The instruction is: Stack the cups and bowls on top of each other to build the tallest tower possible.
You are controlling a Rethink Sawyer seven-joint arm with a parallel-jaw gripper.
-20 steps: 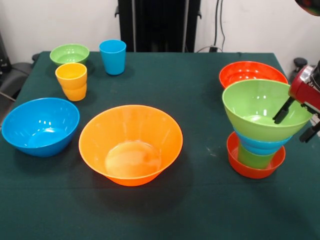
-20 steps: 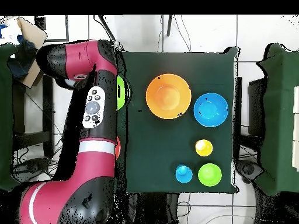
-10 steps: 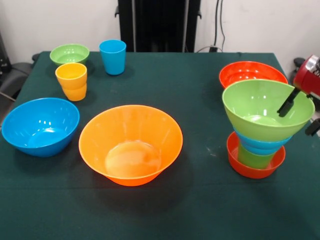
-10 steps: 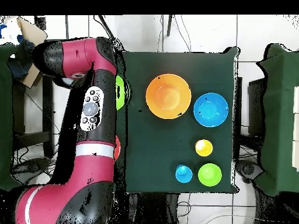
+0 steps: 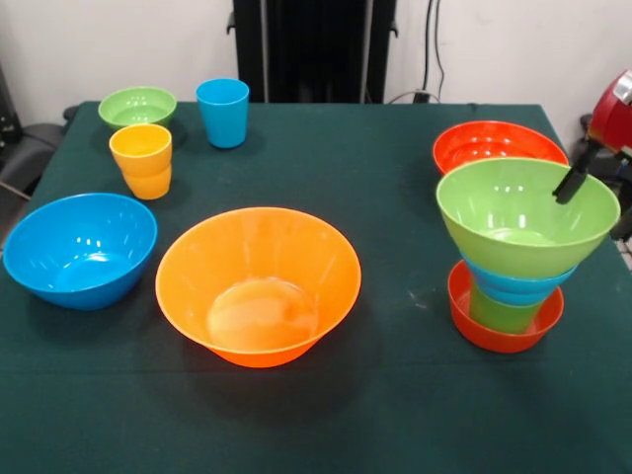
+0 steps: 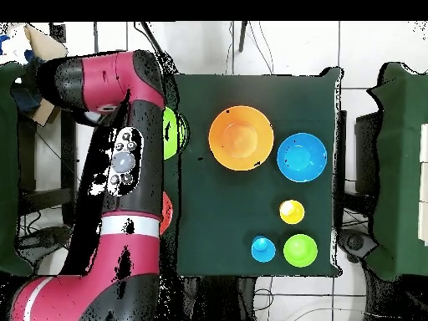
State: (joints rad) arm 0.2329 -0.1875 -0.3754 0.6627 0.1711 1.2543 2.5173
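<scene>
Fingers [image 5: 592,202] straddle the right rim of the green bowl [image 5: 526,217] topping the tower [image 5: 513,259]; whether they pinch it, I cannot tell.

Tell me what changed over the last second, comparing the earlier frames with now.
The red and black gripper has drawn back up and toward the front view's right edge, away from the inside of the large green plastic bowl topping the tower; only one dark finger stays over the rim. The tower, the big orange bowl and the other pieces did not move.
</scene>
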